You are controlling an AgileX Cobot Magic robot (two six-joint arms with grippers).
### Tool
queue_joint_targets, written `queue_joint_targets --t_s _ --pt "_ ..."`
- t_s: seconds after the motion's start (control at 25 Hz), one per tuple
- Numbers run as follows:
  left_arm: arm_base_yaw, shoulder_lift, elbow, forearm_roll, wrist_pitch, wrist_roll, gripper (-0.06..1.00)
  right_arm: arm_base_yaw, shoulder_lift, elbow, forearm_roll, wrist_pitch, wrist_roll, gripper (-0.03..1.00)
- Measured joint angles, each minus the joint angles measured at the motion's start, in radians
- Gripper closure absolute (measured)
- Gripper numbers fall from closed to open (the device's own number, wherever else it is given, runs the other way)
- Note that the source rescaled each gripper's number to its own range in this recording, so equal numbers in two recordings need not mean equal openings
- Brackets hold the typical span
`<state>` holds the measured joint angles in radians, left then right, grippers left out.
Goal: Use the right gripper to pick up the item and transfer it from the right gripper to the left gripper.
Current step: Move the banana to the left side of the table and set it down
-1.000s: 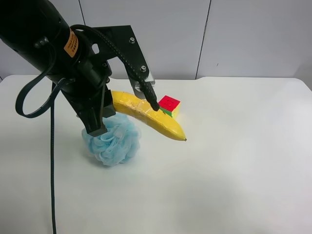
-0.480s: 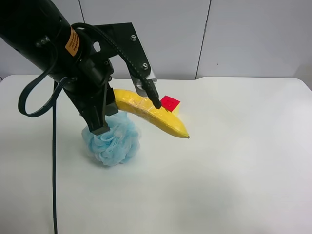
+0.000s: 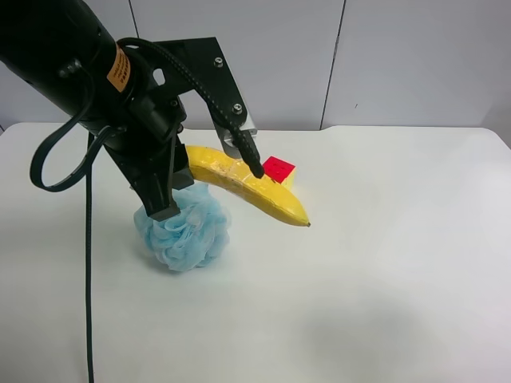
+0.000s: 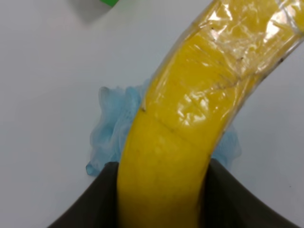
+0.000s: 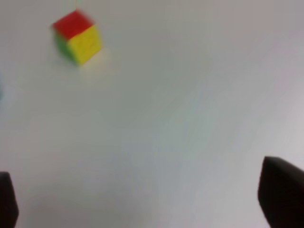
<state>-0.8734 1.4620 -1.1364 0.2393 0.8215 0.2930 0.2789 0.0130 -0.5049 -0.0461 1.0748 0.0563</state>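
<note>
1 held banana (image 3: pixel 271 201), 1 cube (image 3: pixel 279 170), 1 pouf (image 3: pixel 185 231)

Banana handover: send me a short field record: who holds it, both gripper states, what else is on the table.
banana: gripped by left gripper, above pouf
left gripper: shut on banana
right gripper: open, holding nothing
pouf: on table, under banana's held end
cube: on table, untouched
handover: looks complete

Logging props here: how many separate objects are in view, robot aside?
3: a curved yellow banana gripped in the left pincer, a fluffy light-blue bath pouf beneath it, and a small red-green-yellow puzzle cube beyond the banana. Nothing else shows.
</note>
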Motion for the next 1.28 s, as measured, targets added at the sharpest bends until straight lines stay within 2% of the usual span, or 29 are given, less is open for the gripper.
queue_joint_targets --t_s 0.16,0.36,0.48,0.6,0.8,1.0,1.16,1.28 --pt "0.0 0.0 0.0 0.0 0.0 0.0 0.91 -0.116 -0.015 0.0 0.0 0.0 0.0 -0.03" --pt "0.013 0.0 0.0 -0.005 0.0 -0.007 0.91 -0.129 -0.015 0.0 0.0 0.0 0.0 -0.03" --pt "0.072 0.0 0.0 -0.042 -0.008 -0.022 0.91 -0.129 -0.015 0.0 0.0 0.0 0.0 -0.03" --pt "0.177 0.0 0.0 -0.098 -0.034 -0.024 0.91 -0.129 -0.015 0.0 0.0 0.0 0.0 -0.03" --pt "0.411 0.0 0.0 -0.206 -0.1 -0.021 0.91 -0.129 -0.015 0.0 0.0 0.0 0.0 -0.03" --pt "0.643 0.014 0.006 -0.32 -0.162 0.035 0.91 -0.129 -0.015 0.0 0.0 0.0 0.0 -0.03" --pt "0.803 0.015 0.103 -0.444 -0.294 0.103 0.91 -0.129 -0.015 0.0 0.0 0.0 0.0 -0.03" --pt "0.893 0.019 0.213 -0.512 -0.41 0.139 0.91 -0.129 -0.015 0.0 0.0 0.0 0.0 -0.03"
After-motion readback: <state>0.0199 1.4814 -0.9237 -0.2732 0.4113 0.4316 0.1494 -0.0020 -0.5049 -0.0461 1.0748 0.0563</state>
